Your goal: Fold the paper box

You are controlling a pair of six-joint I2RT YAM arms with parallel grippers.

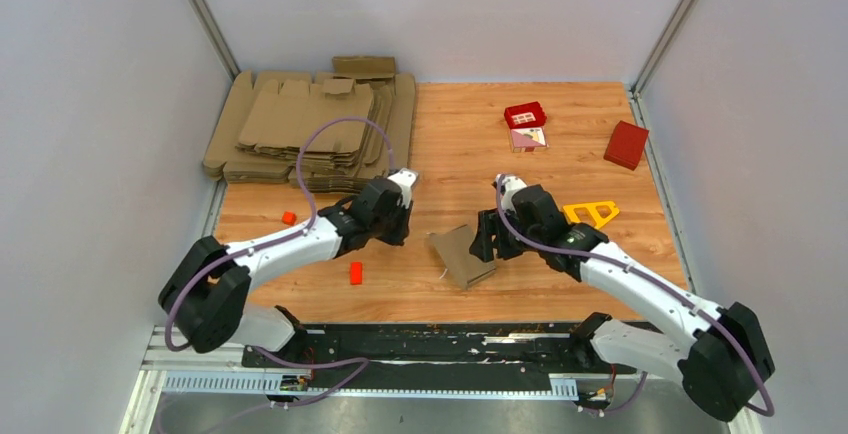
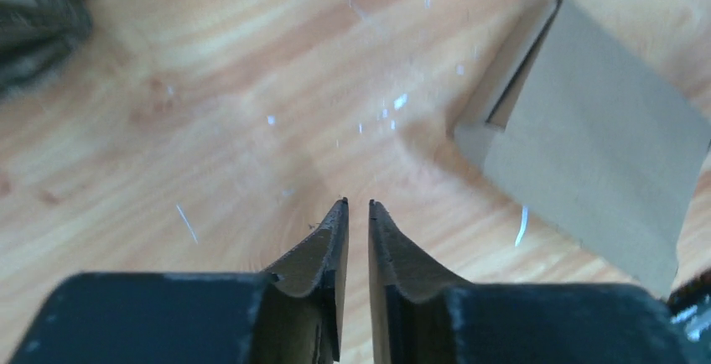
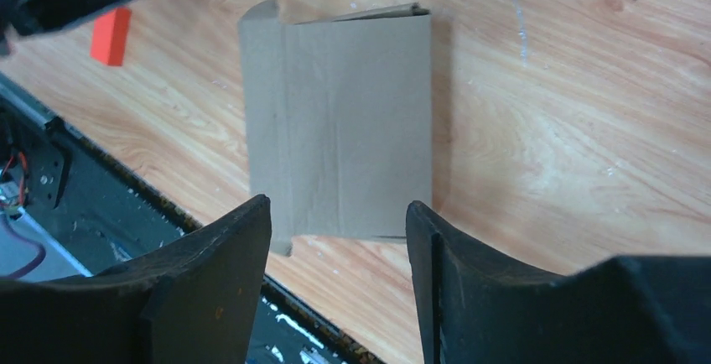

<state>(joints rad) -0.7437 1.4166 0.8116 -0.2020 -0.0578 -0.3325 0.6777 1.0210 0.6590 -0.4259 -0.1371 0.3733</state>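
The paper box (image 1: pixel 462 256) is a small brown cardboard piece, folded over, lying on the wooden table near its front edge between the two arms. In the left wrist view the paper box (image 2: pixel 587 146) sits to the right of my left gripper (image 2: pixel 358 205), apart from it; the fingers stand only a narrow slit apart with nothing between them. My left gripper (image 1: pixel 400 232) is left of the box. My right gripper (image 3: pixel 339 209) is wide open and empty, just short of the box's (image 3: pixel 344 129) near edge. My right gripper (image 1: pixel 486 244) stands at the box's right side.
A big pile of flat cardboard blanks (image 1: pixel 310 124) fills the back left. A red box (image 1: pixel 626 144), a small red tray (image 1: pixel 525 114) and a yellow triangle (image 1: pixel 592 213) lie to the right. Two orange blocks (image 1: pixel 355 273) (image 1: pixel 288 218) lie on the left. A black rail (image 1: pixel 420 339) runs along the front edge.
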